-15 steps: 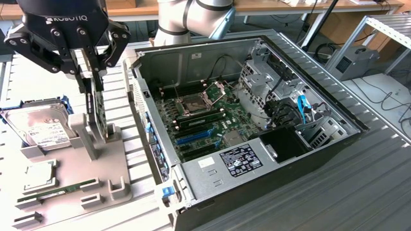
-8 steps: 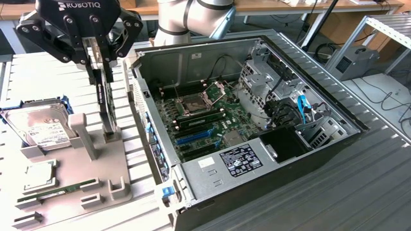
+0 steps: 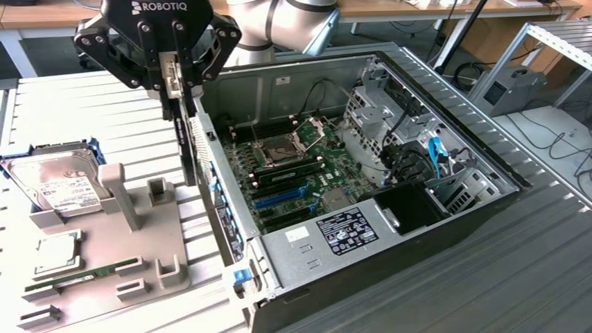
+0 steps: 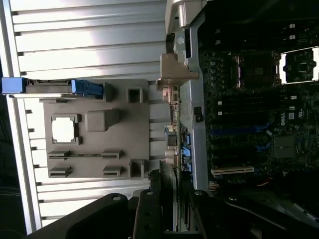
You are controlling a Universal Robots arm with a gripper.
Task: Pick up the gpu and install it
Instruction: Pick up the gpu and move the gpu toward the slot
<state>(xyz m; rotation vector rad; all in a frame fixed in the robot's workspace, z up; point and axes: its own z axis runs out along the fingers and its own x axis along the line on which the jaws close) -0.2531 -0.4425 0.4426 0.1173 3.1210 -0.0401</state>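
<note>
Exterior view: jaws clenched on the flat dark gpu, which is held on edge at the rim of the open black computer case. Pickup complete; installation outstanding, card not yet seated.

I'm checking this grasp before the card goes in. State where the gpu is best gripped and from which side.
Take the gpu by its upper edge, from straight above, as the gripper holds it: the card hangs upright, thin enough to pinch across its two faces, and its lower edge is left free.

Robotics lab: robot arm, opened computer, desks.
</note>
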